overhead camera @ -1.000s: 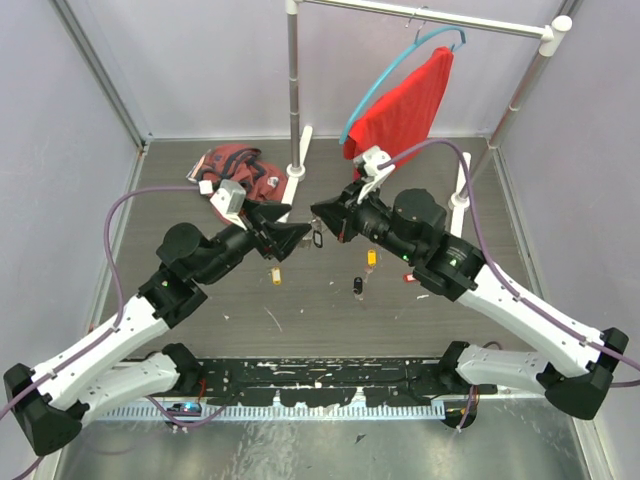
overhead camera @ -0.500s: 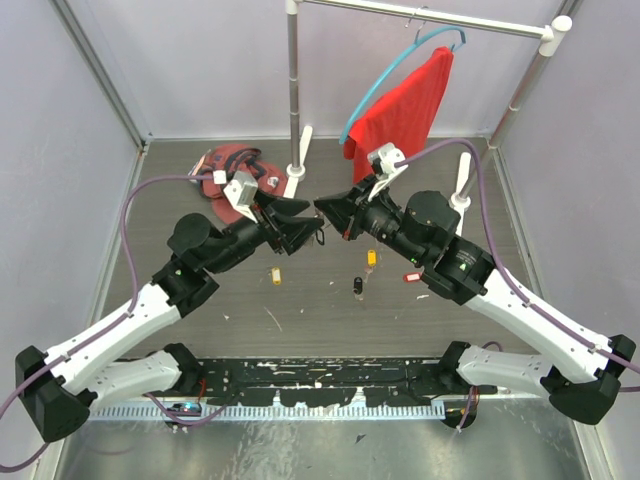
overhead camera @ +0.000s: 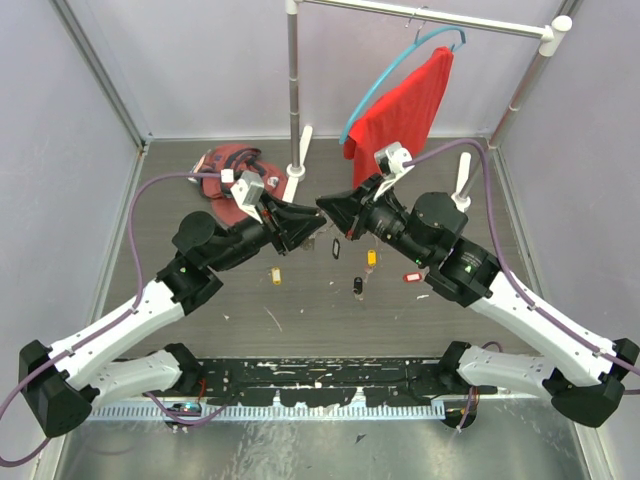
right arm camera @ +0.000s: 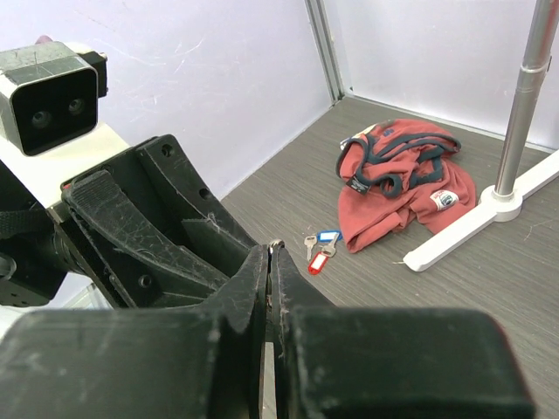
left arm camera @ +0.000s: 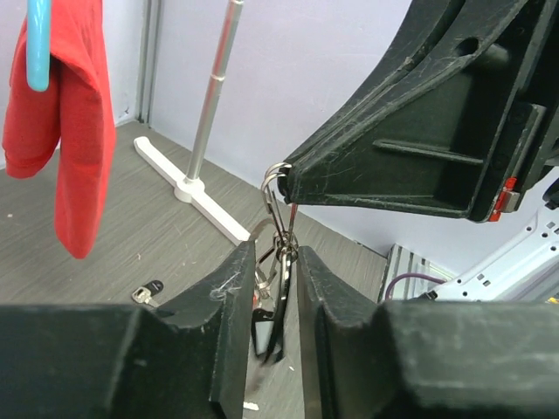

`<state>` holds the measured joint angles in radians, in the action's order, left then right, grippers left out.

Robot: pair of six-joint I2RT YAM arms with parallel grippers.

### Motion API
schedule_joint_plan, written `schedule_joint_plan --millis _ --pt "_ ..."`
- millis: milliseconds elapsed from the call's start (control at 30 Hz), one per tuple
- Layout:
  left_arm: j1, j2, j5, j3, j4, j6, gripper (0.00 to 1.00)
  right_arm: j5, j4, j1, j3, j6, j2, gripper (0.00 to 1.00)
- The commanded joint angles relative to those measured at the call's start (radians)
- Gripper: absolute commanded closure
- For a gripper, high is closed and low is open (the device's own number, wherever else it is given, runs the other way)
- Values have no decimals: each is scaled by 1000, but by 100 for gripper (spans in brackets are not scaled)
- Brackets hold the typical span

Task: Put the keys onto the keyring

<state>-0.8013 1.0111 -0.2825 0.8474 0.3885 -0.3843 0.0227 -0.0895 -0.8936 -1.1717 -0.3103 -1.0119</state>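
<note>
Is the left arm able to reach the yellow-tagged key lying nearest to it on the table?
Probably yes: that key lies uncovered just beside it, though the left hand flanks the keyring now.

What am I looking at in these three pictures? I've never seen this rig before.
These are two robot arms on a table, each ending in a two-finger end effector. One picture looks down from above and behind them. The other two come from a camera on each wrist.

The right end effector is shut on the top of the keyring. The left end effector has a finger on either side of the ring. It does not grip yet.

Loose on the table lie a yellow-tagged key, a black-tagged key, a red-tagged key and a red garment.
</note>
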Motion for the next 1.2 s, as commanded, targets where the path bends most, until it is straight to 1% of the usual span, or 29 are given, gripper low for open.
schedule_joint_plan --millis 0,467,633,800,1033,1167 --pt "-3 4 -9 40 44 1 71 -9 78 2 -40 -13 27 99" --pt "-4 1 9 24 76 -5 100 -27 64 2 -45 -15 25 99" --pt "-3 -4 2 16 80 5 100 -34 56 2 -49 -13 26 98" --pt "-3 -7 -18 4 106 14 100 -86 42 2 -69 -2 17 94" --pt "-3 -14 -36 -14 147 17 100 -119 19 2 -93 8 8 93" --pt "-4 -25 -42 -31 174 21 100 -173 22 2 -99 30 11 91"
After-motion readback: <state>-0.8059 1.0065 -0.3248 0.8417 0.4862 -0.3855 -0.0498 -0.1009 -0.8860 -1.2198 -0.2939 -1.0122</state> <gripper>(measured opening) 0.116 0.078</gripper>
